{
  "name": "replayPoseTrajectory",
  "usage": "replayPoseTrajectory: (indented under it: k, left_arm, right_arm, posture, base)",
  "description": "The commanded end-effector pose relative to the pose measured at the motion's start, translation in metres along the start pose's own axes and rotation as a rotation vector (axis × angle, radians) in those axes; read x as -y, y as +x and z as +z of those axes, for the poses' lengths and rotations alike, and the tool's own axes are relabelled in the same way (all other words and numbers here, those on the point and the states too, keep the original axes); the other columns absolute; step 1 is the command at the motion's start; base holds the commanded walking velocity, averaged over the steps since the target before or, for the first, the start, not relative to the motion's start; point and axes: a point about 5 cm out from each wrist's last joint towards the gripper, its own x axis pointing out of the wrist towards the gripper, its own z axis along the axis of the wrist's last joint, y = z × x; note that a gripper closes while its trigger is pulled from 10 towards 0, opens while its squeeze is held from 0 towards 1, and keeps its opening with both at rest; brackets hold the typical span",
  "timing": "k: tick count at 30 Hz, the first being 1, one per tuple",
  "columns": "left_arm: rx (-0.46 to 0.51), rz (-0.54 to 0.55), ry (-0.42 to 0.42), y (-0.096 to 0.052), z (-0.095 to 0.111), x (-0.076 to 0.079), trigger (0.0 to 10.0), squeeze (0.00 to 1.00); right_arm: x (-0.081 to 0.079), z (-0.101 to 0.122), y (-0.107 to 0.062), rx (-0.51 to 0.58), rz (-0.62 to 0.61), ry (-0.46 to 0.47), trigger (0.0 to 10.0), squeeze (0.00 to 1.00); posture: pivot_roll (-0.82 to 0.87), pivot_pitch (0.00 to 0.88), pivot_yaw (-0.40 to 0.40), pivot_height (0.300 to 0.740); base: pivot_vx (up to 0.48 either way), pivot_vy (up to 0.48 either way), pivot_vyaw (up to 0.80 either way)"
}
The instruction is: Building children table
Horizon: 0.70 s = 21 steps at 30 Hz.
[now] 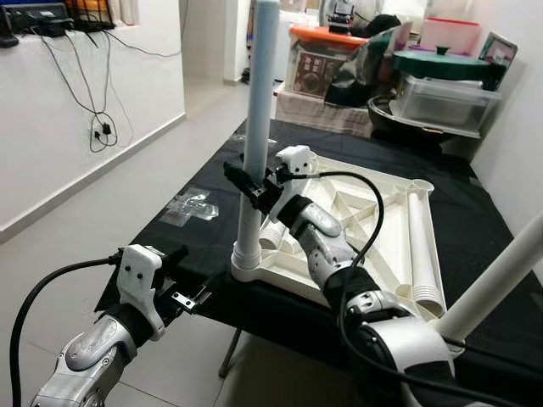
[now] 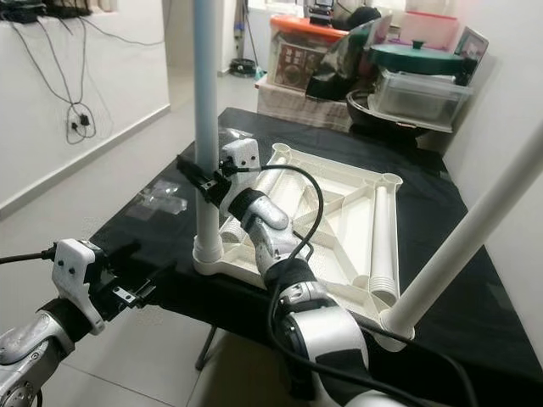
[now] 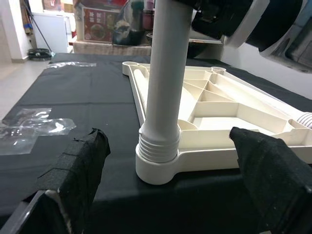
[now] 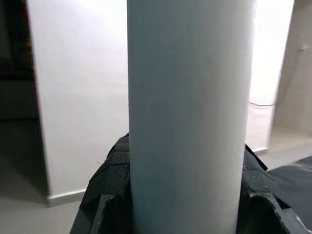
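- Nearest me, my left hand [image 1: 188, 298] hangs off the near-left edge of the black-covered table [image 1: 475, 212], fingers spread wide with nothing between them.
- From that hand the upright white plastic table leg [image 1: 254, 161] lies at about 1 o'clock, a little farther in and higher. Its long axis is vertical, its ribbed foot sitting in the near-left corner socket of the upturned cream plastic tabletop [image 1: 373, 220].
- My right hand [image 1: 254, 188] is the one on the job: its two black fingers are clamped on either side of the leg's lower shaft, above the socket. So the right hand is touching the leg and the left is near but apart.
- I judge the coming move turns on that vertical axis: any seating has to go straight down or around it.
- The left wrist view shows the ribbed collar in the socket, which the head views show less plainly; I cannot tell whether it is fully home. The right wrist view shows the pads pressed against both sides of the shaft.
- At 3 o'clock, a second white leg [image 2: 475, 229] rises slanted from the near-right corner.
- Farther in, loose white legs [image 1: 420, 246] lie flat within the tabletop frame.
- At 12 o'clock beyond the table, stacked plastic storage boxes [image 1: 441, 93].
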Motion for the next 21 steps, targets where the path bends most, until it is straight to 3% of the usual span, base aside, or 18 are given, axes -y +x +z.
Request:
replayPoseTrajectory:
  k: [1,8,21]
  left_arm:
    - [-0.012,0.006,0.0,0.0,-0.004,0.0,10.0,0.0]
    - [-0.01,0.011,-0.001,0.002,-0.005,0.0,10.0,0.0]
    - [-0.005,0.011,-0.002,0.004,-0.005,0.0,10.0,0.0]
  right_arm:
    - [0.005,-0.028,-0.015,-0.128,-0.115,-0.027,0.0,0.0]
    - [0.01,-0.036,-0.021,-0.152,-0.338,-0.047,0.0,0.0]
    - [0.009,-0.049,-0.024,-0.246,-0.551,-0.048,0.0,0.0]
  posture:
    - [0.12,0.0,-0.12,0.74]
    - [0.12,0.0,-0.122,0.74]
    - [0.12,0.0,-0.124,0.74]
  base:
    - [0.0,0.0,0.0]
    - [0.0,0.0,0.0]
    - [0.0,0.0,0.0]
